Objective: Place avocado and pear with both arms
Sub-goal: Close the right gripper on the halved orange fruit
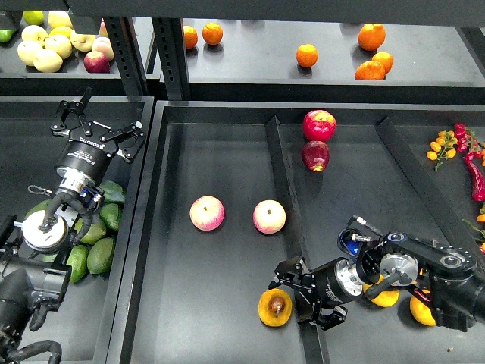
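Observation:
The pear (273, 307), a whole orange-yellow fruit with a brown stem end, stands stem end up in the middle tray near its front, just left of the divider (282, 189). My right gripper (292, 296) is open, reaching over the divider, its fingers right beside the pear's right side. Several green avocados (99, 255) lie piled in the left bin. My left gripper (98, 125) is open and empty, above and behind the avocado pile. More whole pears (383, 296) lie in the right compartment, partly hidden by my right arm.
Two pink fruits (207, 213) (269, 217) sit mid-tray. Two red apples (320, 125) lie right of the divider at the back. Oranges (307, 55) and yellow-green fruits (47, 45) are on the rear shelf. Chillies and small tomatoes (455, 140) are at the far right.

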You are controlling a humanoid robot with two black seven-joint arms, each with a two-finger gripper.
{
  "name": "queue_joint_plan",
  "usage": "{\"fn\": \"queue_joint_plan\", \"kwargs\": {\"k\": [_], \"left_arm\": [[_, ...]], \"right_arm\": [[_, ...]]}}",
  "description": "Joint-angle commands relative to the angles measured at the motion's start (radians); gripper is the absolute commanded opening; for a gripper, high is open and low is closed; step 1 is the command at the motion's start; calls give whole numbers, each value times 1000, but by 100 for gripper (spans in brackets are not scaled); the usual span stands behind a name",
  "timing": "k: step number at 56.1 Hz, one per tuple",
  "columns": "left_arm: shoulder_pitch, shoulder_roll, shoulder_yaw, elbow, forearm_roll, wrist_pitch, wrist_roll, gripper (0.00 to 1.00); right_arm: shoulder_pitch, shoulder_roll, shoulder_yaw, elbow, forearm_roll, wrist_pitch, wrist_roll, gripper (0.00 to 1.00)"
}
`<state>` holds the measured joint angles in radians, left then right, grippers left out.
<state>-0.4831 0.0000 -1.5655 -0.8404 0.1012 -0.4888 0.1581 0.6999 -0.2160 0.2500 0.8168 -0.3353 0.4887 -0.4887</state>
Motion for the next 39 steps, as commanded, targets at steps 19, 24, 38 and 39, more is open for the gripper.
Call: {"fn": "queue_joint_plan", "kwargs": {"k": [19, 24, 38, 39], "left_arm": [[0, 0, 5, -2, 0, 0, 1, 99], [0, 0, 4, -2, 0, 0, 1, 99], [0, 0, 5, -2, 0, 0, 1, 99], [0, 0, 5, -2, 0, 0, 1, 99]], "right_arm": [[-14, 36, 8, -34, 13, 0, 0, 84], [-17, 38, 6, -39, 12, 0, 0, 84], [-22, 38, 5, -48, 19, 0, 0, 76], [-22, 38, 5, -50, 21, 0, 0, 75]]}}
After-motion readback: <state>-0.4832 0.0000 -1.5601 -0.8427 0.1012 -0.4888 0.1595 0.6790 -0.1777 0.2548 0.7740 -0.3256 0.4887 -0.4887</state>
